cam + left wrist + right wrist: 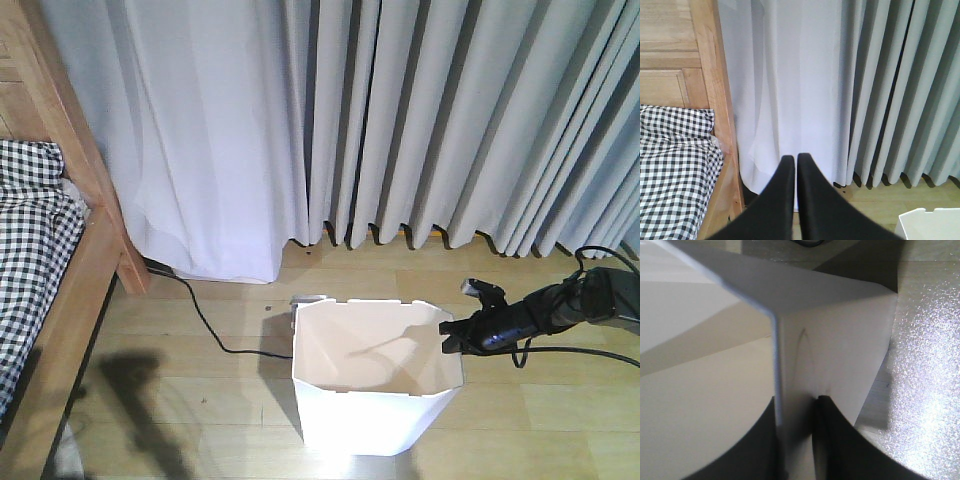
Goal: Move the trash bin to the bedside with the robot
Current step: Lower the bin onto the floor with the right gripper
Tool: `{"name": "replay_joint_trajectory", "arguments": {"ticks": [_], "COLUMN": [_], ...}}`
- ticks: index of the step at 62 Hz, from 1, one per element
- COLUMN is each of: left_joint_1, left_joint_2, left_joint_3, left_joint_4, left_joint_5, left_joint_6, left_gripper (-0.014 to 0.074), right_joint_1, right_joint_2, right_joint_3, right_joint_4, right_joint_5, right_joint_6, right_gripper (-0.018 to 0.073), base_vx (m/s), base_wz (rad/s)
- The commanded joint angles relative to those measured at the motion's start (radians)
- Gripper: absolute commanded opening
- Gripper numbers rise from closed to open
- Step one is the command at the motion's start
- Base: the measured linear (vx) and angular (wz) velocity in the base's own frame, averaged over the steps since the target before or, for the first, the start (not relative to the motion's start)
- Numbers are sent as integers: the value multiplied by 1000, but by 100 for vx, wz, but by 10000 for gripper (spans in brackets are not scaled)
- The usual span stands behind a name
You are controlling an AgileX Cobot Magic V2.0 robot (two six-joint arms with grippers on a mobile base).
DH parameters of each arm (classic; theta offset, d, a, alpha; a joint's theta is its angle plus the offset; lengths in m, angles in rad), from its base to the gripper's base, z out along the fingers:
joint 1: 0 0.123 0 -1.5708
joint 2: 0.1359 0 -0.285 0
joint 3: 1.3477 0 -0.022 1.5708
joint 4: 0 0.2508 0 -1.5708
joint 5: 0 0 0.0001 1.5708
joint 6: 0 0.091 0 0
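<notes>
The white trash bin (365, 420) stands upright on the wooden floor, its cream inside showing. My right gripper (448, 336), on the slim black robot arm (560, 305), reaches in from the right and is shut on the bin's right rim. In the right wrist view the gripper (795, 404) pinches the thin bin wall (840, 340), with one finger inside and one outside. The bed's wooden frame (75, 310) and checked bedding (30, 240) are at the far left, a stretch of floor apart from the bin. My left gripper (792, 158) is shut on nothing and faces the curtain, with the bed (675, 165) to its left.
Long grey-white curtains (400, 120) hang to the floor behind the bin. A black cable (210, 330) runs across the floor from the bed's leg to the bin's back left corner. More cables trail from the right arm. A corner of the bin (932, 225) shows low in the left wrist view.
</notes>
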Motion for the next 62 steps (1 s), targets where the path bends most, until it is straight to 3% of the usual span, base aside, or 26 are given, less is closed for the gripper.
{"name": "replay_joint_trajectory", "arguments": {"ticks": [1,19,30,62], "left_joint_1": [-6,-6,-6,-6], "left_joint_2": [-12,-12,-12,-12], "left_joint_3": [19,19,19,19], "left_joint_4": [-2,-2,-2,-2], "left_joint_5": [-69,-69,-69,-69], "left_joint_6": [-4,-4,-4,-4], "left_gripper": [-6,-6,-6,-6], "right_joint_1": [6,5,5,5], "right_joint_2": [-41,-41,-41,-41], "right_joint_3": [-16,-16,-16,-16], "right_joint_4": [1,-2,-9,-20], "right_joint_5": [77,46,39,35], "right_joint_6": [-5,-5,-5,-5], "right_gripper": [31,57,126,590], "base_vx": [0,0,0,0], "base_wz": [0,0,0,0]}}
